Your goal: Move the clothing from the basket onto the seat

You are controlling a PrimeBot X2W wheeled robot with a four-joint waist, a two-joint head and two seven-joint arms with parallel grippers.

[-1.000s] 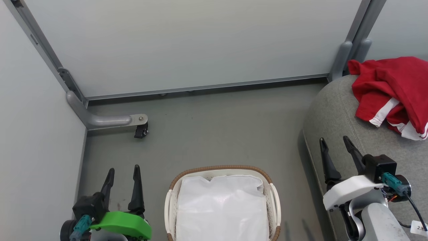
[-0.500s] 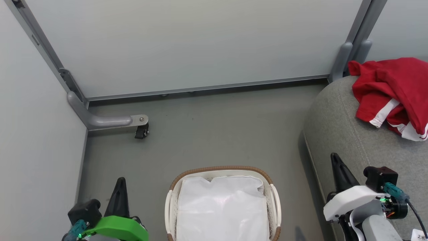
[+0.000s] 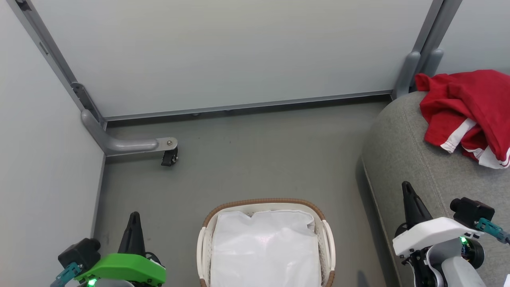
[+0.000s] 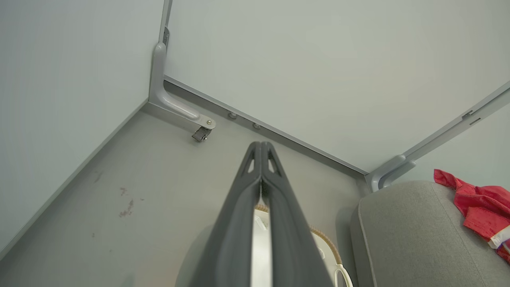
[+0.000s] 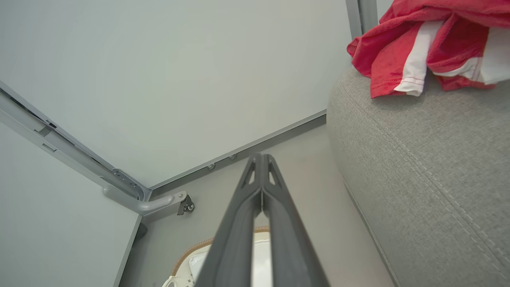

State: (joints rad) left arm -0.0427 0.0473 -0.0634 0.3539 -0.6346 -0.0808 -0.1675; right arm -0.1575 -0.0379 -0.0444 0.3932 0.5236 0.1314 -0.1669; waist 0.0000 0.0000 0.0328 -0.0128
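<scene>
Head view: left gripper (image 3: 134,218) sits lower left over the floor (image 3: 255,159), fingers pressed together, nothing held. Right gripper (image 3: 407,187) sits lower right at the near left edge of the seat (image 3: 398,151), also closed and empty. Basket (image 3: 261,201) stands on the floor between them, with the white liner (image 3: 265,247) inside. Clothing (image 3: 470,107) lies bunched on the seat's far right part, near the wall.
Left wrist view: fingers touch tip to tip, basket rim under them, seat and red clothing off to the right.
Right wrist view: fingers closed on nothing, clothing on the seat's top at upper right, basket rim below.
</scene>
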